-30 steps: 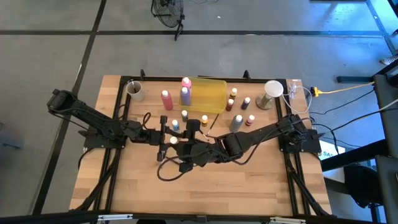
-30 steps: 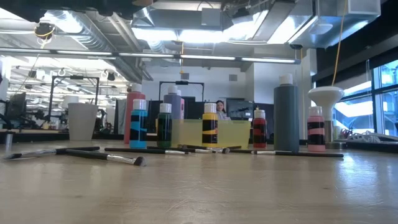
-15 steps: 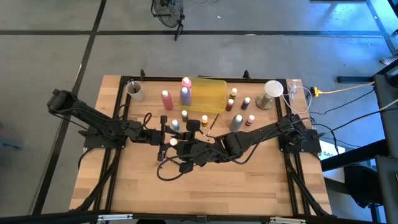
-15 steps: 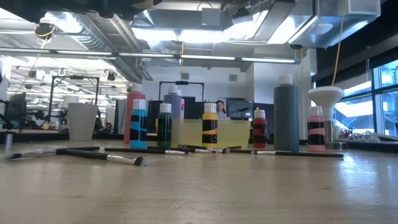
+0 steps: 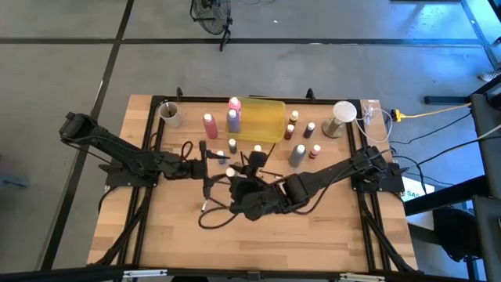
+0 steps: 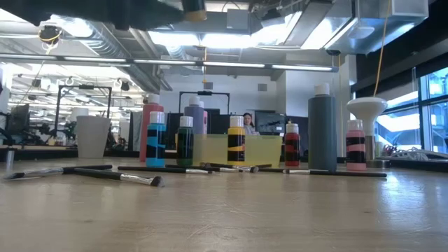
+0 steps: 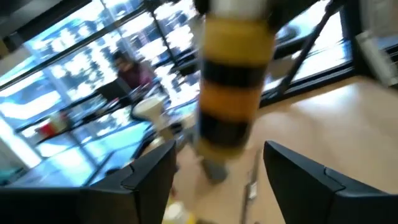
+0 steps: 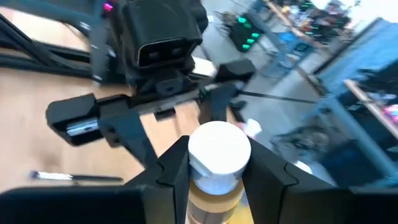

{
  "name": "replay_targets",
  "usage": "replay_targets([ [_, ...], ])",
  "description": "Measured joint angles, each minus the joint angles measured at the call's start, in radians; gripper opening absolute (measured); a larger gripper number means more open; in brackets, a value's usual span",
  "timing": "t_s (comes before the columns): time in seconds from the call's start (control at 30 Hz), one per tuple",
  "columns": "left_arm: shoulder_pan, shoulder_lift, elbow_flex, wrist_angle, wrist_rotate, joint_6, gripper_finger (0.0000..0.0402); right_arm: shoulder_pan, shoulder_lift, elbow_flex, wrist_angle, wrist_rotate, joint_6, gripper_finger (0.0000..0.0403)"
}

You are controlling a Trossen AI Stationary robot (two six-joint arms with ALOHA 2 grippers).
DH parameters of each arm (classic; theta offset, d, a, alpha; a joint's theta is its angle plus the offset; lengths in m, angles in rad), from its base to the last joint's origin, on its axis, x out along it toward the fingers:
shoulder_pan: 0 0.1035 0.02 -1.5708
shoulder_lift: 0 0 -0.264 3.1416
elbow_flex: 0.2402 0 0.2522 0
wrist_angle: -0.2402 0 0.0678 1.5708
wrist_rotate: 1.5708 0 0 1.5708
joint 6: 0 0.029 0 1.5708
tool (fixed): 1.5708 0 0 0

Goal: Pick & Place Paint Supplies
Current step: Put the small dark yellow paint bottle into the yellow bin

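A small yellow paint bottle (image 8: 214, 196) with black stripes and a white cap (image 5: 229, 171) hangs above the middle of the table, and my right gripper (image 8: 219, 171) is shut on it. My left gripper (image 7: 217, 177) stands open just to the bottle's left. Its fingers are on either side of the bottle's lower end (image 7: 214, 165) without touching it. Pink bottles (image 5: 209, 124), a purple bottle (image 5: 233, 120), a grey bottle (image 5: 297, 155) and small bottles (image 5: 310, 128) stand on their bases. Brushes (image 6: 119, 175) lie flat on the table. My right gripper pinches the yellow bottle between its two fingers (image 8: 174, 168), just under the white cap (image 8: 219, 149). The fingers come from the table's right, slanting slightly down. The bottle hangs roughly upright with its cap up, lifted clear of the table.
A translucent yellow tray (image 5: 264, 119) lies at the far middle of the table. Pale cups stand at the far left (image 5: 170, 113) and far right (image 5: 343, 116). Another yellow bottle (image 5: 257, 148) and a blue one (image 5: 232, 144) stand just beyond the grippers. Bare wood (image 5: 313, 235) lies toward the near edge.
My left gripper has opened and let go of the yellow bottle. My right gripper has turned at the wrist. The bottle has shifted a little toward the table's right, away from the left gripper, and stays clear of the table.
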Motion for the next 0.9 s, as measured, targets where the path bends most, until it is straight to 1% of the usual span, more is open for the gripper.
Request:
replay_targets([
  [0.07, 0.000, 0.000, 0.000, -0.026, -0.030, 0.000, 0.0245, 0.017, 0.000, 0.000, -0.030, 0.050, 0.006, 0.0115],
  [0.2, 0.000, 0.000, 0.000, -0.064, -0.027, 0.000, 0.0246, 0.045, 0.000, 0.000, -0.073, 0.159, 0.014, 0.0115],
  [0.33, 0.000, 0.000, 0.000, -0.098, -0.027, -0.023, 0.0246, 0.063, 0.000, 0.000, -0.087, 0.304, 0.032, 0.0115],
  [0.4, 0.000, 0.000, 0.000, -0.121, -0.027, -0.024, 0.0246, 0.072, 0.000, 0.000, -0.087, 0.339, 0.058, 0.0115],
  [0.5, 0.000, 0.000, 0.000, -0.154, -0.027, -0.045, 0.0246, 0.083, 0.000, 0.000, -0.094, 0.336, 0.073, 0.0115],
  [0.6, 0.000, -0.001, 0.000, -0.177, -0.026, -0.050, 0.0246, 0.090, 0.000, 0.000, -0.145, 0.339, 0.080, 0.0115],
  [0.67, 0.000, -0.010, 0.000, -0.201, -0.015, -0.053, 0.0246, 0.093, -0.006, 0.000, -0.188, 0.336, 0.112, 0.0115],
  [0.77, 0.000, -0.033, 0.000, -0.240, 0.004, -0.067, 0.0246, 0.094, -0.044, 0.000, -0.277, 0.290, 0.218, 0.0115],
  [0.9, 0.000, -0.086, 0.000, -0.291, -0.006, -0.068, 0.0246, 0.101, -0.116, 0.000, -0.470, 0.270, 0.374, 0.0115],
])
